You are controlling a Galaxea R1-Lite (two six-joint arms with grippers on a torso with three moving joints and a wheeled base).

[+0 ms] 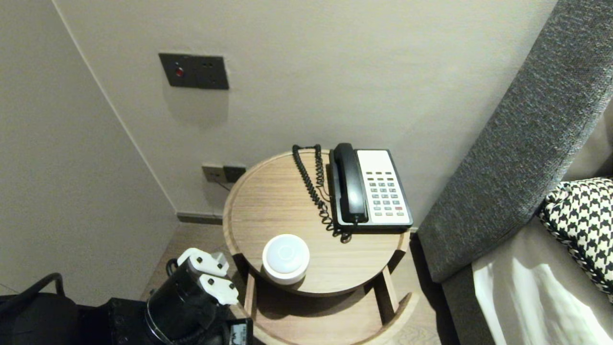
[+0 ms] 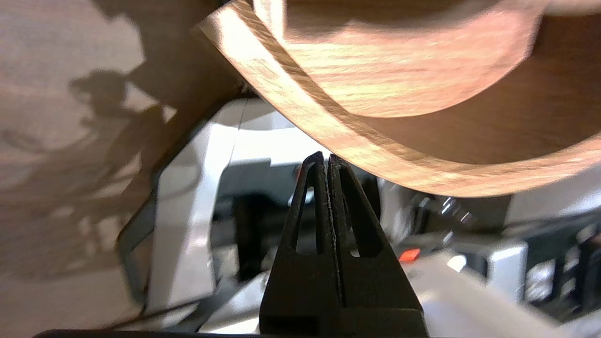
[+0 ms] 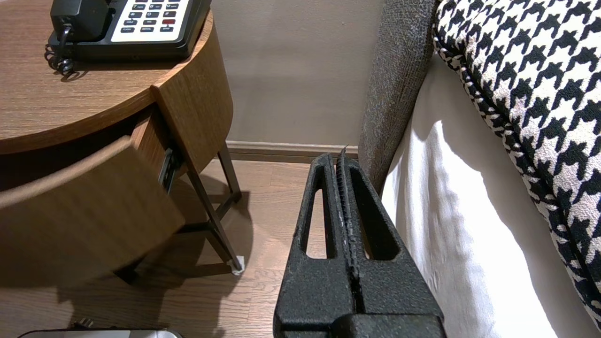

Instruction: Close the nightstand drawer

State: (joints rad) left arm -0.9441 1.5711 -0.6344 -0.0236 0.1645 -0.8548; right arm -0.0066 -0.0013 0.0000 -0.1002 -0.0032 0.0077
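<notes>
A round wooden bedside table (image 1: 268, 201) stands in the corner with its curved drawer (image 1: 392, 321) pulled out. In the right wrist view the drawer front (image 3: 84, 211) juts forward below the tabletop (image 3: 56, 103). My left gripper (image 2: 326, 157) is shut with nothing between its fingers, its tips just beside the drawer's curved wooden rim (image 2: 328, 136); I cannot tell if they touch. In the head view only the left arm's wrist (image 1: 201, 282) shows, low at the table's front left. My right gripper (image 3: 339, 159) is shut and empty, hanging low over the floor beside the bed.
A black and white desk phone (image 1: 371, 189) with a coiled cord (image 1: 313, 187) sits at the tabletop's back right. A white round puck (image 1: 285, 258) sits near the front edge. A grey headboard (image 1: 522, 143), white sheet (image 3: 469, 225) and houndstooth pillow (image 1: 584, 225) stand to the right.
</notes>
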